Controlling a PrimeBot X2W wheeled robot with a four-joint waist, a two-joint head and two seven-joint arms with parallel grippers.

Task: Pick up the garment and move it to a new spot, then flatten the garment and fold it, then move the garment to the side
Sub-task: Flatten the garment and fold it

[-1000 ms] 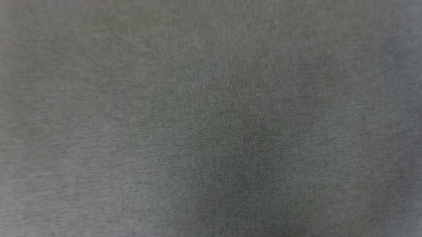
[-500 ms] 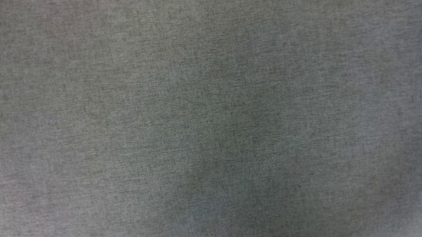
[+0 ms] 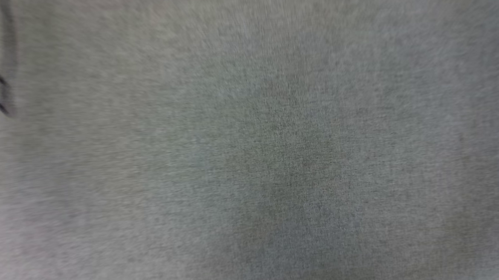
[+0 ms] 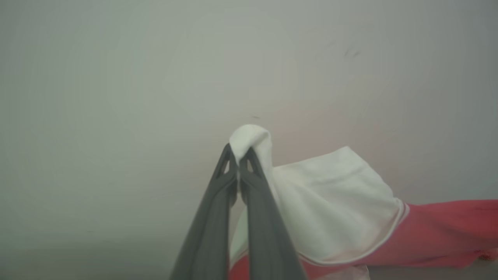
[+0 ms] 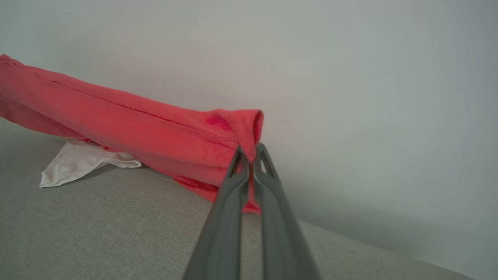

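Your left jaws are pinched tight on a white sleeve (image 4: 334, 202) of the garment (image 4: 435, 229). It hangs stretched across to your right jaws, which are clamped on its red edge (image 5: 249, 124), while the other sleeve (image 5: 74, 163) trails on the grey surface (image 5: 97, 233).

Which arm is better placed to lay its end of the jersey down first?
Right, probably: the right end effector, gripping the jersey at its red edge, sits near the grey cloth surface, where a white sleeve lies. The left end effector pinches a sleeve against a plain backdrop.
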